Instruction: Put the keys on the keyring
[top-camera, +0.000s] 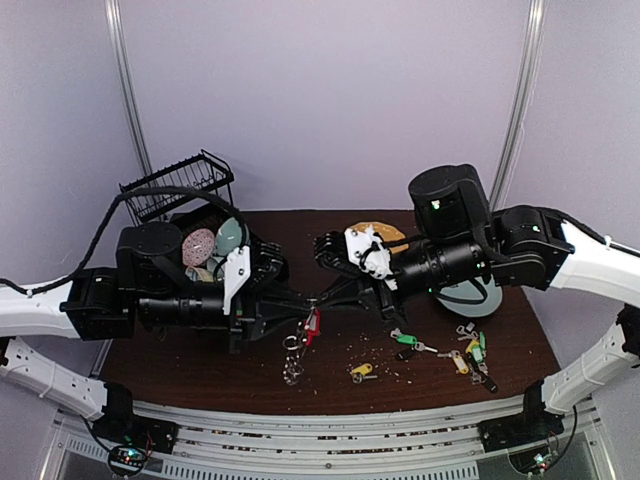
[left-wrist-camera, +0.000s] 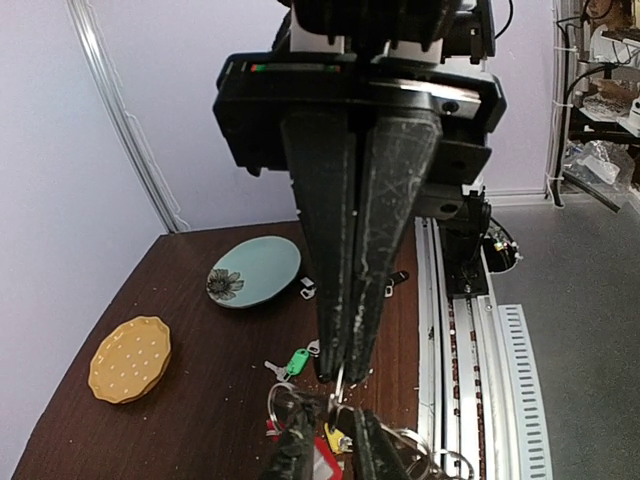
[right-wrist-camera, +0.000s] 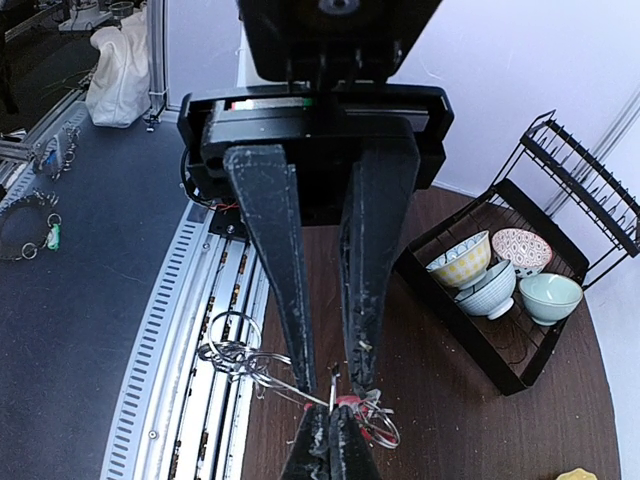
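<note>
At frame centre, the keyring (top-camera: 294, 346) hung above the tabletop (top-camera: 290, 228), long axis pointing toward the bottom edge. Your left claw (left-wrist-camera: 335, 452) pinched its red arc. Your right claw (right-wrist-camera: 328, 445), pressed together, gripped a silver loop. The keys (top-camera: 405, 340) lay lower right.

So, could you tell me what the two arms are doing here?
Both arms meet over the table, working on the keyring. The left gripper is shut on its red part, and the right gripper is pinched on what looks like one of its silver loops. The keys lie loose on the table to the right.
</note>
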